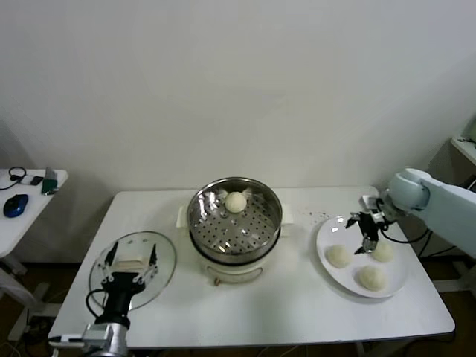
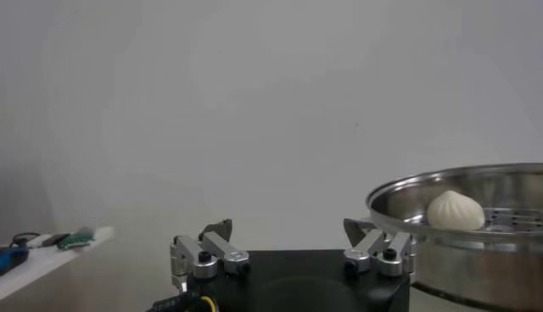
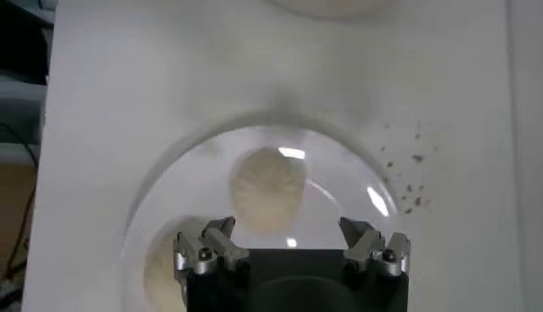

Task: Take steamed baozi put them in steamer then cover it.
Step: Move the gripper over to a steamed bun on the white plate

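The steel steamer [image 1: 235, 223] on its cream base stands mid-table with one baozi [image 1: 236, 201] at its far side; both also show in the left wrist view, the steamer [image 2: 475, 182] and the baozi [image 2: 455, 210]. Three baozi [image 1: 338, 256] [image 1: 382, 251] [image 1: 371, 277] lie on the white plate [image 1: 332, 232]. My right gripper [image 1: 368, 239] hovers open over the plate; in its wrist view the gripper [image 3: 287, 225] is above one baozi [image 3: 268, 191]. The glass cover [image 1: 160, 275] lies flat at the front left. My left gripper [image 1: 132, 254] is open over its white handle [image 1: 131, 263] and also shows in its own view [image 2: 287, 226].
A side table at the far left holds a blue mouse [image 1: 15, 204] and small items. Dark specks [image 1: 321, 216] dot the table between steamer and plate. The plate sits near the table's right edge. A wall stands close behind.
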You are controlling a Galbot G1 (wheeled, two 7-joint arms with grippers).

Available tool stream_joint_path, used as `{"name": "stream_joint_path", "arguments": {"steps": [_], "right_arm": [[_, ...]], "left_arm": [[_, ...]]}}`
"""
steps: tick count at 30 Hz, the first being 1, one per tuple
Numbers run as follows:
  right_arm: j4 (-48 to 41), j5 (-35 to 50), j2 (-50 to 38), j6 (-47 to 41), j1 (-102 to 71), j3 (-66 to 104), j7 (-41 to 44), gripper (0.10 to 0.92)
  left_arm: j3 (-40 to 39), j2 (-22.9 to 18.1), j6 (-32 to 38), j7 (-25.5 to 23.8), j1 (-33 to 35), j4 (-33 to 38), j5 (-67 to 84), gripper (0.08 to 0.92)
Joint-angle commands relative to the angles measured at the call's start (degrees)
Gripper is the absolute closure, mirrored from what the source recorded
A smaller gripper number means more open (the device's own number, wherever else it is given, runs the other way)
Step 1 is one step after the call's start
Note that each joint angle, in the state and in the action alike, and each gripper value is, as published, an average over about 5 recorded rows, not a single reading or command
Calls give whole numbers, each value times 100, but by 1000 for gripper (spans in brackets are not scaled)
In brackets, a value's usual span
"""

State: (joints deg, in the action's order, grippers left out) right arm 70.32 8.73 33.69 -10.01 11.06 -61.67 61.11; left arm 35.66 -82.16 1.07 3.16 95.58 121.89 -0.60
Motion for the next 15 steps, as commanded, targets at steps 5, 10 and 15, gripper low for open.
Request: {"name": "stream_joint_path", "arguments": {"steps": [5,10,15], "right_arm": [[-473,-112,317,-151,-671,330,71,203],[-729,-108,621,-119,-737,412,20,203],[-931,-127,852,-98,-746,433,-5,203]], "left_arm": [[2,-27,-4,7,-2,-41,-11,177],[23,-10,-3,8,5,-59,-10,177],[32,6,-11,9,-3,-75,-6,177]]}}
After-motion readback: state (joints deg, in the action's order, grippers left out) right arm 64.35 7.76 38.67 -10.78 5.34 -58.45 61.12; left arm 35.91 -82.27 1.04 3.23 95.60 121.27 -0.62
